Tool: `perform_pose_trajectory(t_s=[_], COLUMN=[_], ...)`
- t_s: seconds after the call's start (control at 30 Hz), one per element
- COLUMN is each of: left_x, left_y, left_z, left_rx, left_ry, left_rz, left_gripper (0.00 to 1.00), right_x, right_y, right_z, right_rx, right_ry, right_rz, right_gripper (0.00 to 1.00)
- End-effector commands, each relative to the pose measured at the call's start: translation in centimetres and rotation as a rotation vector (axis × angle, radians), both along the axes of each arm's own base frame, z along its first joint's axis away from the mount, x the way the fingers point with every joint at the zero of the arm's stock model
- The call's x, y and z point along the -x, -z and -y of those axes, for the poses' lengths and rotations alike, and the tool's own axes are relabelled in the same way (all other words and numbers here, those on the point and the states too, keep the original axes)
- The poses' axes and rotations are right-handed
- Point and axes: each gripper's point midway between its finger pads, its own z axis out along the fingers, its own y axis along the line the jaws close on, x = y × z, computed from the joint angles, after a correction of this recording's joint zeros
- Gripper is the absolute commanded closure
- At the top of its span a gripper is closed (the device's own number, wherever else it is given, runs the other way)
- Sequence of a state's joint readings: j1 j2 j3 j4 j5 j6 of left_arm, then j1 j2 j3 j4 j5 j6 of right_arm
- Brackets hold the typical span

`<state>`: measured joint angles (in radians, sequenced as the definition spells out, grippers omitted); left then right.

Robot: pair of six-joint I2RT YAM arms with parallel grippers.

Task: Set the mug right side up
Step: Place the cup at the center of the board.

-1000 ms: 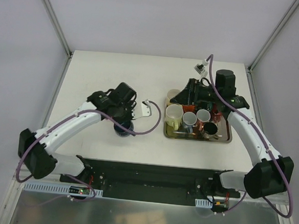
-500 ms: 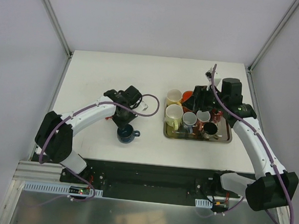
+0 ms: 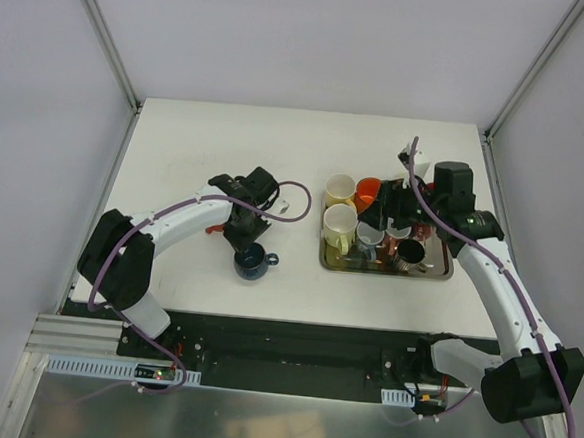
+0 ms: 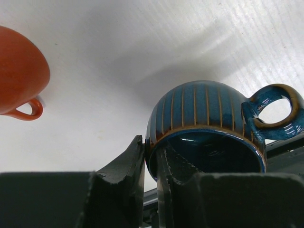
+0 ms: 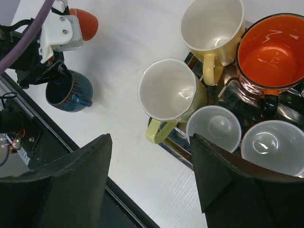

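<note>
The blue striped mug (image 3: pixel 252 262) is on the white table with its mouth up and its handle to the right; it also shows in the left wrist view (image 4: pixel 204 109) and the right wrist view (image 5: pixel 69 90). My left gripper (image 3: pixel 240 239) is shut on the mug's rim at its far-left side. In the left wrist view the gripper (image 4: pixel 151 161) has one finger outside the wall and one inside. My right gripper (image 3: pixel 391 208) is open and empty above the tray; in its own view the gripper (image 5: pixel 149 161) hangs over the tray's left edge.
A metal tray (image 3: pixel 439 273) right of centre holds several upright mugs: yellow (image 3: pixel 339 190), orange (image 3: pixel 367 192), pale yellow (image 3: pixel 340 222) and others. A small red-orange cup (image 4: pixel 19 71) lies on the table just left of the blue mug.
The left arm has swung down and in, and the blue mug now stands mouth up, shifted slightly right. The right gripper has moved right and nearer over the tray.
</note>
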<state>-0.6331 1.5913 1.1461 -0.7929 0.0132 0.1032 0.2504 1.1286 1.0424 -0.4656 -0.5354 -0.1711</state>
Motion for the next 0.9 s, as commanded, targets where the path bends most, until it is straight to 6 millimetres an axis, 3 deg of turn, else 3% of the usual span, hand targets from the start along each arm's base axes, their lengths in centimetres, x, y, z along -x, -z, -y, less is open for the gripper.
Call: perform_pose_trajectory(t_s=[0.0,0.33,0.57,0.77,0.87], left_x=[0.6,0.3,0.4,0.6,0.6], left_y=[-1.1,-0.3,0.3,0.2,-0.3], left_z=[0.6,-1.1,-1.4,-1.7,-1.5], left_rx=[0.069,0.037,0.015,0.016,0.051], left_ry=[-0.010,-0.064,-0.085,-0.085,-0.088], left_rz=[-0.005,0.032,0.017,0.011,0.009], left_gripper=[0.86,0.96,0.84,0.82,0.77], right_x=[0.0,-0.9,-0.4,0.3,0.3], right_y=[0.0,0.5,0.9,1.7,1.9], right_z=[-0.1,-0.8,-0.9,-0.8,-0.9], right_rx=[0.005,-0.010,0.006,0.032,0.033], right_ry=[-0.039,-0.064,-0.089,-0.117,-0.123], right_rz=[0.024,0.015,0.027,0.026,0.019], right_gripper=[0.27,0.27,0.27,0.27,0.27])
